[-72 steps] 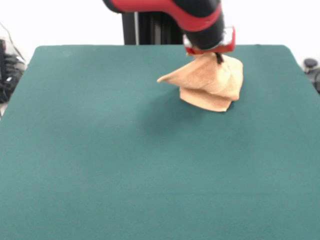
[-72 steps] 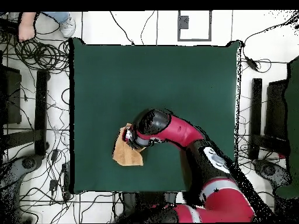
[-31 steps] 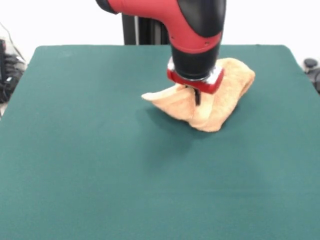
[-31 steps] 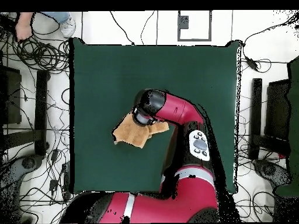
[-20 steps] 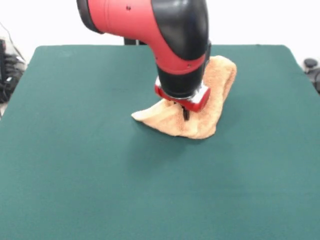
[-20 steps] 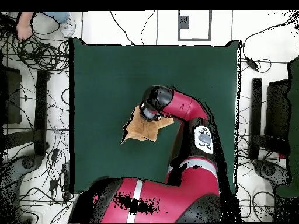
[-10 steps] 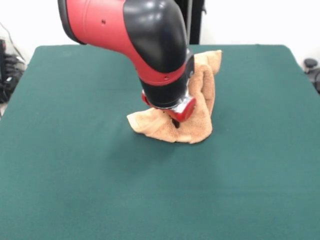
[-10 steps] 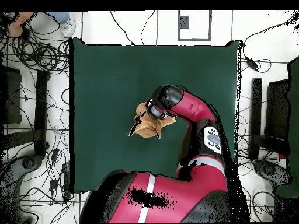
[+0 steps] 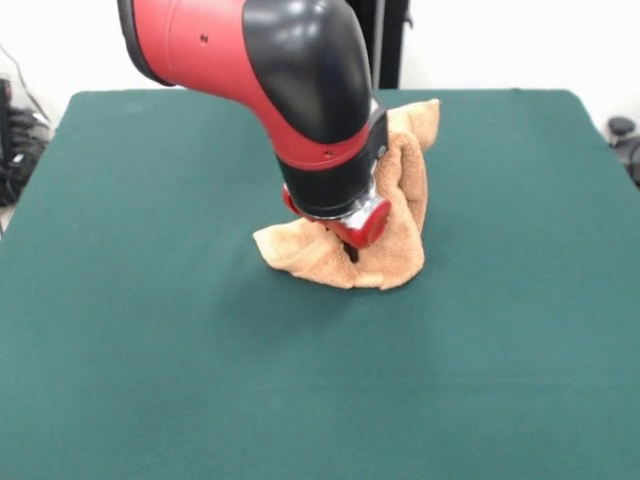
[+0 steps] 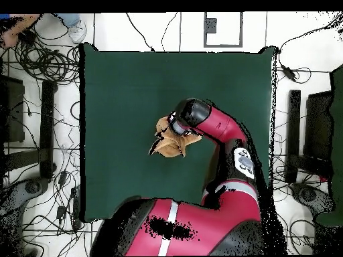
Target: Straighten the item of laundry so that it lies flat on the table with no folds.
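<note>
The tan-orange towel [image 9: 392, 262] lies crumpled in a bunched heap near the middle of the dark green table [image 9: 150, 320]. One part of it rises up behind the arm toward the far side. My gripper [image 9: 352, 250] points down into the heap's front part and is shut on the towel; only a dark tip shows below the red wrist ring. In the overhead view the towel [image 10: 166, 144] shows as a small folded lump at the arm's end, and the wrist hides the gripper there. No tag or woven bands show.
The table [image 10: 120, 87] has wide green surface on all sides of the towel. Cables [image 10: 40, 60] and dark stands [image 10: 295, 134] lie on the floor beside the table. A person's hand [image 10: 17, 23] shows at the overhead view's top left corner.
The gripper has dragged the towel leftward and nearer in the front view. The towel has bunched into a narrower, taller heap. In the last half second almost nothing moved.
</note>
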